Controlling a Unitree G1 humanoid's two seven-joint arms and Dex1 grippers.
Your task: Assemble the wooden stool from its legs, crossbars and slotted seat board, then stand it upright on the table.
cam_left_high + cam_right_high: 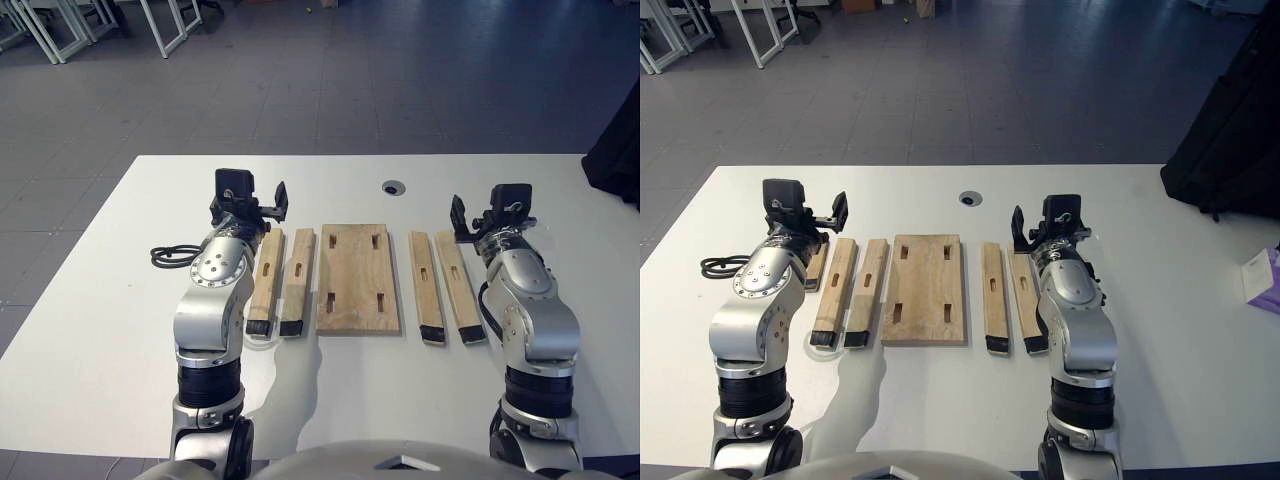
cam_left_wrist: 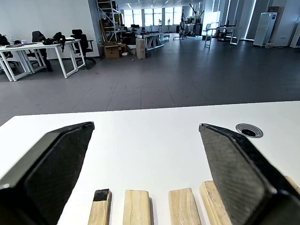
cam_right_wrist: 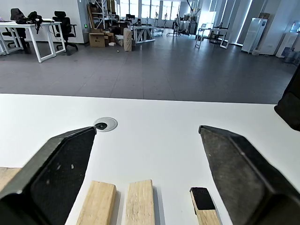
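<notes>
The slotted seat board (image 1: 357, 278) lies flat in the middle of the white table (image 1: 120, 330). Two wooden pieces (image 1: 265, 282) (image 1: 298, 280) lie to its left and two more (image 1: 427, 285) (image 1: 460, 287) to its right, all parallel, with black caps at their near ends. A further piece (image 1: 818, 266) is half hidden under my left arm. My left gripper (image 1: 253, 200) hovers open over the far ends of the left pieces (image 2: 137, 206), holding nothing. My right gripper (image 1: 484, 214) hovers open over the far ends of the right pieces (image 3: 139, 201), also holding nothing.
A coiled black cable (image 1: 174, 255) lies left of my left arm. A round cable hole (image 1: 394, 187) sits in the table beyond the board. A purple box (image 1: 1266, 280) stands at the right table edge, with a dark bag (image 1: 1230, 120) beyond that edge.
</notes>
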